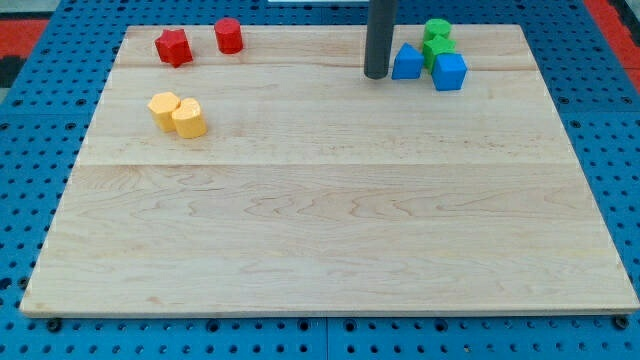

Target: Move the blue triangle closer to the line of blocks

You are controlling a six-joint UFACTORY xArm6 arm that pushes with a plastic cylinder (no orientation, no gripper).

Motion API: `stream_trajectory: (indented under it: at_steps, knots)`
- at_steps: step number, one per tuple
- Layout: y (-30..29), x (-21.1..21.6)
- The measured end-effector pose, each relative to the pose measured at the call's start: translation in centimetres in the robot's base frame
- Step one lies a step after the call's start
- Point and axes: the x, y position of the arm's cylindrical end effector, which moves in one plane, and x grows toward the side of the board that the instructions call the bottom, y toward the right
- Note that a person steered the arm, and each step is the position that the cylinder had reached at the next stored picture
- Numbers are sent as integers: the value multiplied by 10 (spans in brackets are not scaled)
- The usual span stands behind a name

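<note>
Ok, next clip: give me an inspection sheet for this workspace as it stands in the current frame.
Surface: pale wooden board, flat, unmarked.
Job's things: blue triangle at the view's top right, against the lower green block; upper green block and blue cube complete that line.
Clutter: red star-like block, red cylinder, two yellow blocks touching.
Fingers: none fitted; my tip is just to the view's left of the blue triangle.
Cables: nothing seen.
Surroundings: blue pegboard around the board.
</note>
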Motion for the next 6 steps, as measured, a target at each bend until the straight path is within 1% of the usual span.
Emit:
stream_trajectory:
  at_steps: [6]
  knots:
    - [-1,-7]
